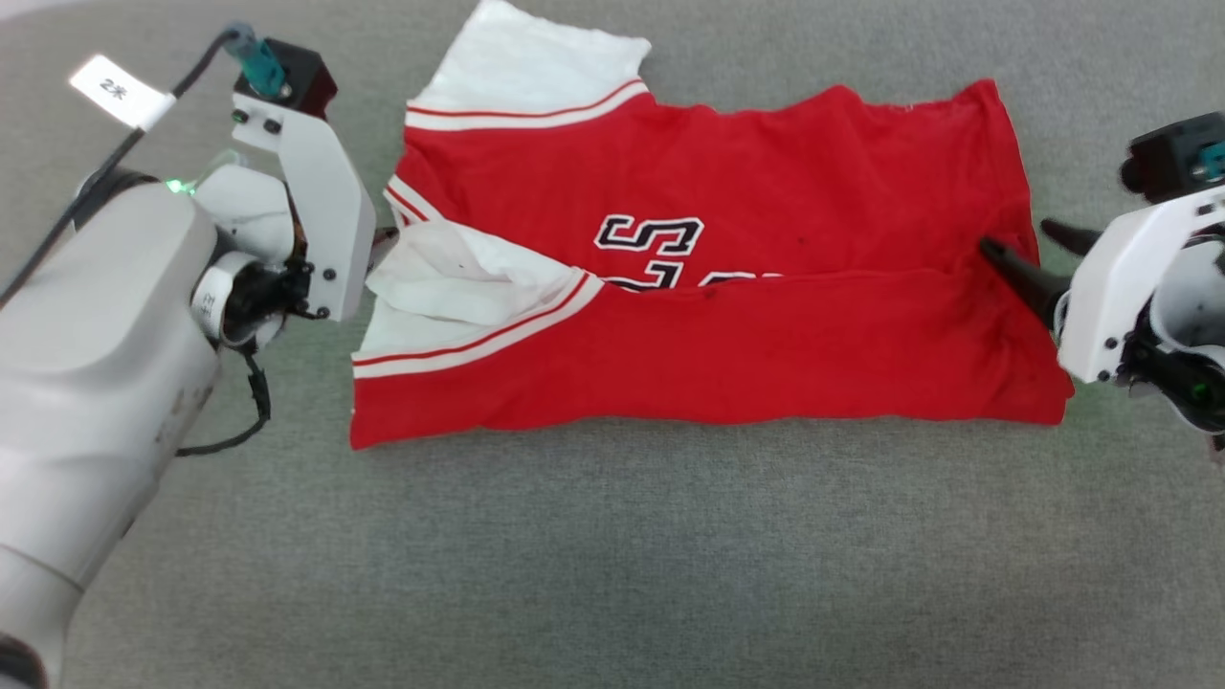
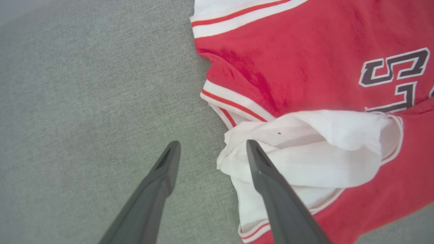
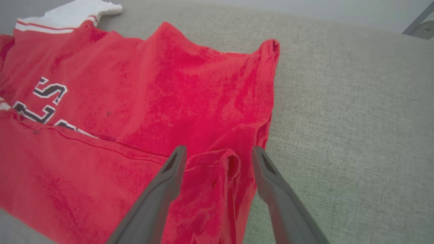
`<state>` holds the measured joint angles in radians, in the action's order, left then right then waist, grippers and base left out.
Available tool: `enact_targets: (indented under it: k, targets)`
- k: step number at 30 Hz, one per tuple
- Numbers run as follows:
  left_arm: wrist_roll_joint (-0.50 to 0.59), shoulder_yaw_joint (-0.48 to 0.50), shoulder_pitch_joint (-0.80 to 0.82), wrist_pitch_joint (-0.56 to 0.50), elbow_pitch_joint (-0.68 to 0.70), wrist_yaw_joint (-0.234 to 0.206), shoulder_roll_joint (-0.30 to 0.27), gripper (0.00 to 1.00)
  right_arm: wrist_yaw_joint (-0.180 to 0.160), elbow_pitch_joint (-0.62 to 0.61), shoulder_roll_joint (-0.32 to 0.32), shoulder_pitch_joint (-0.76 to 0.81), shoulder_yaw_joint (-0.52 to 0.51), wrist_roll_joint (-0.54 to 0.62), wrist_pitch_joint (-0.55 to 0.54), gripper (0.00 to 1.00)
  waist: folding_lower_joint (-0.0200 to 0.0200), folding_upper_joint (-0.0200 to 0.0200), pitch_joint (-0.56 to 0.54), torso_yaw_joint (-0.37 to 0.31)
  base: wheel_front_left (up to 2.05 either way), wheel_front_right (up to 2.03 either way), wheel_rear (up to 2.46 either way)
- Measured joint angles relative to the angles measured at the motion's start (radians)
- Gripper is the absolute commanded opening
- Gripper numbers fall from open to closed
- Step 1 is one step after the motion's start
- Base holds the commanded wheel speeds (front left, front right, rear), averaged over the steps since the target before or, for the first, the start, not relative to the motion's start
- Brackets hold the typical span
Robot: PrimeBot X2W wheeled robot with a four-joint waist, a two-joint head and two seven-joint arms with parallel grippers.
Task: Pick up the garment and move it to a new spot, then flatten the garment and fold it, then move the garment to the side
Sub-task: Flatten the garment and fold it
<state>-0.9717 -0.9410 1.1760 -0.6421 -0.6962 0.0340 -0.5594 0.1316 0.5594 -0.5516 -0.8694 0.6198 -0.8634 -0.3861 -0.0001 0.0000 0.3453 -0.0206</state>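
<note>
The garment, a red T-shirt with white sleeves, lies sideways on the grey fabric surface. Its near half is folded up over the black-and-white lettering. My left gripper stands open at the crumpled white sleeve. In the left wrist view the left gripper has one finger over the sleeve's edge and the other over bare surface. My right gripper is open at the garment's hem end. In the right wrist view the right gripper has a raised ridge of red cloth loose between its spread fingers.
Grey fabric surface stretches all around the garment, with wide room in front of it. A cable with a white label runs to my left wrist. A metal bracket shows past the surface's far edge in the right wrist view.
</note>
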Motion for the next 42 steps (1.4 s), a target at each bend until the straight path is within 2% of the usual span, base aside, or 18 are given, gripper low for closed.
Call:
enact_targets:
  k: [3,12,18,24,31,42]
  targets:
    - [-0.021,0.006,-0.021,-0.040,0.056,-0.033,-0.019,1.00,0.000,-0.020,-0.006,0.023,-0.034,0.005,0.055,1.00,0.0001,0.0000,-0.019,0.008,0.00,0.00,0.00]
    - [-0.100,0.027,-0.162,-0.159,0.349,-0.194,-0.123,1.00,0.000,-0.105,-0.001,0.137,-0.230,0.103,0.273,1.00,0.0001,0.0000,-0.067,0.025,0.00,0.00,0.00]
    - [-0.139,0.038,-0.266,-0.191,0.529,-0.293,-0.207,1.00,0.000,-0.209,0.040,0.237,-0.403,0.230,0.362,1.00,0.0001,0.0000,-0.078,0.023,0.00,0.00,0.00]
    - [-0.196,0.071,-0.343,-0.171,0.569,-0.349,-0.225,1.00,0.000,-0.360,0.137,0.352,-0.558,0.347,0.366,1.00,0.0000,0.0000,-0.076,0.007,0.00,0.00,0.00]
    - [-0.227,0.082,-0.372,-0.158,0.481,-0.357,-0.196,1.00,0.000,-0.506,0.244,0.449,-0.663,0.417,0.289,1.00,0.0000,0.0000,-0.071,-0.019,0.00,0.00,0.00]
    - [-0.238,0.091,-0.341,-0.101,0.225,-0.271,-0.111,1.00,0.000,-0.598,0.308,0.514,-0.713,0.441,0.193,1.00,0.0001,0.0000,-0.063,-0.049,0.00,0.00,0.00]
